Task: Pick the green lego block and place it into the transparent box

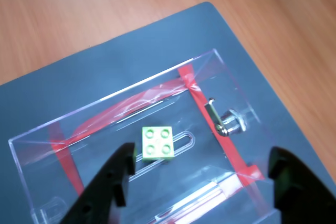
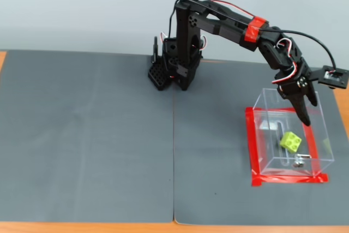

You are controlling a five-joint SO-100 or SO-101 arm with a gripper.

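Green lego block (image 1: 158, 142) is seen studs-up inside the transparent box (image 1: 231, 80), at frame centre in the wrist view. Gripper (image 1: 202, 182) is held wide open above it, empty.

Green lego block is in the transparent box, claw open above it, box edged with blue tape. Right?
Not quite: the tape around the transparent box is red, not blue, as the fixed view shows. The rest holds: the green lego block lies inside the box and the claw is open above it, per the wrist view.
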